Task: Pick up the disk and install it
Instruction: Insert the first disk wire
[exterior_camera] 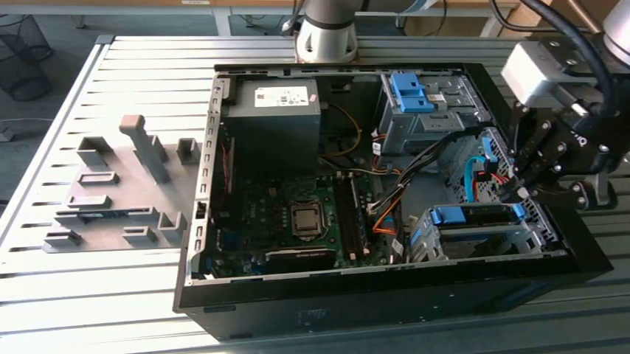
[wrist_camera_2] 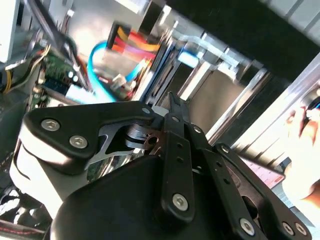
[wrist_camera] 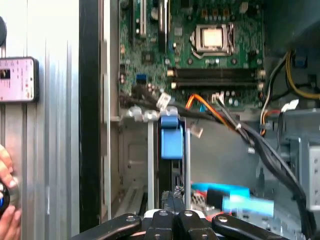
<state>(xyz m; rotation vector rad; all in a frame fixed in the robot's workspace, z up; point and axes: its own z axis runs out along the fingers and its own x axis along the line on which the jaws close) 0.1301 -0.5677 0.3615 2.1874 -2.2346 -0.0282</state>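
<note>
On the slatted table (exterior_camera: 59, 280), at the exterior view's left, a grey fixture tray (exterior_camera: 108, 221) holds grey blocks and posts. Next comes the open computer case (exterior_camera: 394, 295). The grey power supply (exterior_camera: 271, 122) sits in its far corner and the motherboard (exterior_camera: 285, 199) lies flat below it. Further right, an upper cage carries a blue bracket (exterior_camera: 411, 92) with no drive in it.

The disk (exterior_camera: 473, 215) is in the lower drive cage (exterior_camera: 433, 240) at the near corner on the exterior view's right, its blue rail end facing up. In the first wrist view that blue end (wrist_camera: 171, 140) stands between the cage's metal uprights, with the drive's thin dark edge running below it.

The gripper (exterior_camera: 514, 193) hangs just beside the disk, at the case's right wall. In the second wrist view its fingers (wrist_camera_2: 172, 107) look pressed together with nothing between them. Whether the tips actually touch the blue rail is hard to tell from here.

The step in hand looks like seating the drive — probably in its slot but perhaps not fully home. To do this well, any push should run straight along the cage rails and land square on the blue end, not on the label. The orange and blue cables (exterior_camera: 473, 166) — close by the cage mouth — must stay clear so that none gets pinched.
</note>
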